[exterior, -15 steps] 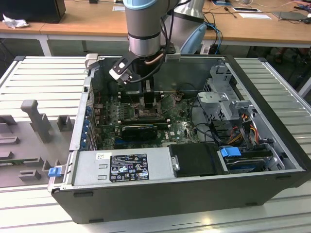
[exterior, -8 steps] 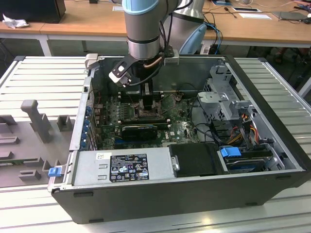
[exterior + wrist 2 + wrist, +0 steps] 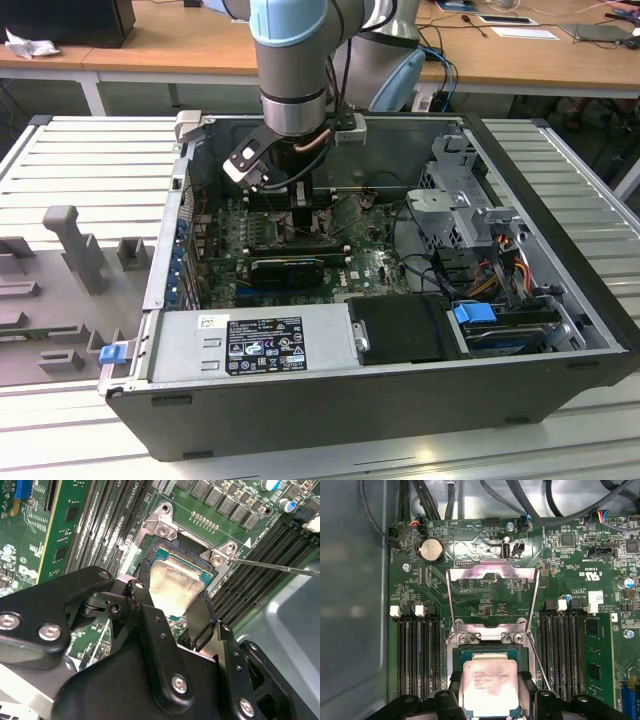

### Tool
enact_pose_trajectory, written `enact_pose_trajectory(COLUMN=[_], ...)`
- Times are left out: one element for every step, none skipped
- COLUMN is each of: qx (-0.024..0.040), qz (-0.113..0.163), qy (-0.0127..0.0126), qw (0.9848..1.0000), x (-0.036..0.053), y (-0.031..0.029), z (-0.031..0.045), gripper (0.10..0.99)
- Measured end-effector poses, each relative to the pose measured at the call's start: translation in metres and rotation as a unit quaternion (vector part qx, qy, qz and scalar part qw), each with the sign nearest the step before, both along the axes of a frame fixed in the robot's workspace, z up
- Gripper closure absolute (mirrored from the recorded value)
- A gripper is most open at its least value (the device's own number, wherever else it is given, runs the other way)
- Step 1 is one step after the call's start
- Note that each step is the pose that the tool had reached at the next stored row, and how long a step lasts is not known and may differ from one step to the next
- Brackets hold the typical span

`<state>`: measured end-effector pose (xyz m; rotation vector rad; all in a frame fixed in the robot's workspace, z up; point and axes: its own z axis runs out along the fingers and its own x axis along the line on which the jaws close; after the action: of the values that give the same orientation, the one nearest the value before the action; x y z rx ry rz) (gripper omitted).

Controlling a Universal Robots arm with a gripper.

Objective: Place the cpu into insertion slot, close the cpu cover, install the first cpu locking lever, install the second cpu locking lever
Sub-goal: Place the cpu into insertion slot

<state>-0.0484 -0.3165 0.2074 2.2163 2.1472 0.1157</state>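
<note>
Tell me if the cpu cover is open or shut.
Open: the cover is swung up and back, leaving the chip's metal top bare.

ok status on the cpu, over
claw shut on the cpu. chip right at the insertion slot, seating unclear. cpu cover swung open, clear of the slot.

Robotics lab or electronics workshop: open dark-grey metal computer case on ribbed silver aluminium surface; long light-wood surface behind, strewn with white papers; grey plastic fixtures alongside.
</note>
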Motion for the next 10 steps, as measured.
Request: enact_pose_trajectory(qx=[0.0000, 0.0000, 0.0000, 0.0000, 0.0000, -0.0002, -0.0001, -0.0001, 0.0000, 0.0002], qz=[0.000, 0.000, -0.001, -0.002, -0.002, -0.003, -0.003, -0.003, -0.003, -0.003], qy=[0.0000, 0.0000, 0.0001, 0.0002, 0.0002, 0.0004, 0.0004, 0.0004, 0.0005, 0.0005], qw=[1.0000, 1.0000, 1.0000, 1.0000, 1.0000, 1.0000, 1.0000, 1.0000, 1.0000, 1.0000], x=[0.0000, 0.0000, -0.0001, -0.0001, -0.0003, -0.0005, -0.0005, -0.0005, -0.0005, -0.0005], y=[-0.0001, -0.0002, -0.0004, -0.0005, -0.0005, -0.0006, -0.0005, -0.0005, -0.0005, -0.0004], z=[-0.0008, -0.0016, -0.0031, -0.0038, -0.0051, -0.0073, -0.0074, -0.0074, -0.0074, -0.0075], gripper=[0.557, 0.557, 0.557, 0.557, 0.557, 0.557, 0.557, 0.557, 0.557, 0.545])
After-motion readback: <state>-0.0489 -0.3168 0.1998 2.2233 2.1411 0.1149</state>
